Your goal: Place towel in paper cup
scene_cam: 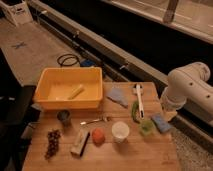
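Towel [117, 96] flat on table [150, 159], well apart from gripper [169, 114] at table edge; gripper state: cannot tell.

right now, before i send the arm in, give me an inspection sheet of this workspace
surface: wooden slatted table, crowded.
job's things: pale blue cloth towel lying flat right of the bin; white paper cup upright near the front, apart from the towel.
clutter: yellow plastic bin holding one pale yellow item; white long-handled brush; blue sponge; orange round object; small dark cup; dark grape bunch.
grippers: pincer at the table's right edge under the white robot arm, away from towel and cup.
cables: black coiled cable on the floor behind the bin.
surroundings: grey concrete floor.
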{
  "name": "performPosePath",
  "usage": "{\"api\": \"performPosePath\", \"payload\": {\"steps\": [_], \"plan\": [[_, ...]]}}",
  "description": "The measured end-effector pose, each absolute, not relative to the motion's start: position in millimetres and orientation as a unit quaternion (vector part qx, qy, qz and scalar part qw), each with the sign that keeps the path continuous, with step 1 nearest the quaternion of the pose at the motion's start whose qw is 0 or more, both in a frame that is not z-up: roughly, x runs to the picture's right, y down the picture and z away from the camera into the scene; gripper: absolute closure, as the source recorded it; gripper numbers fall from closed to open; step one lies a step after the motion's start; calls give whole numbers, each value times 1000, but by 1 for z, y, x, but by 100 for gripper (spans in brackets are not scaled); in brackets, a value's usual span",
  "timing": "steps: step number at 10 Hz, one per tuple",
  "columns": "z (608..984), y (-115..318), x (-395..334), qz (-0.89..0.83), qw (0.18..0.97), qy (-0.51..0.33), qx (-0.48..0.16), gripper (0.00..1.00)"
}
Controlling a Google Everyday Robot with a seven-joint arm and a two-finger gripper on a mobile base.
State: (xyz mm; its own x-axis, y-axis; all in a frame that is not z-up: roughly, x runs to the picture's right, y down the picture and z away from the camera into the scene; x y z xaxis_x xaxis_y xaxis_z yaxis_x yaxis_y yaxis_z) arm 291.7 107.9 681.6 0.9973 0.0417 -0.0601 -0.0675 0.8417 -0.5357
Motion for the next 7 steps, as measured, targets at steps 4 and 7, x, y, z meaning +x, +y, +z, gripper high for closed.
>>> {"api": "performPosePath", "payload": {"steps": [4, 7], "plan": [[678, 75, 285, -11, 969, 16, -246, 35], [702, 31, 244, -62, 970, -3, -233, 35]]}}
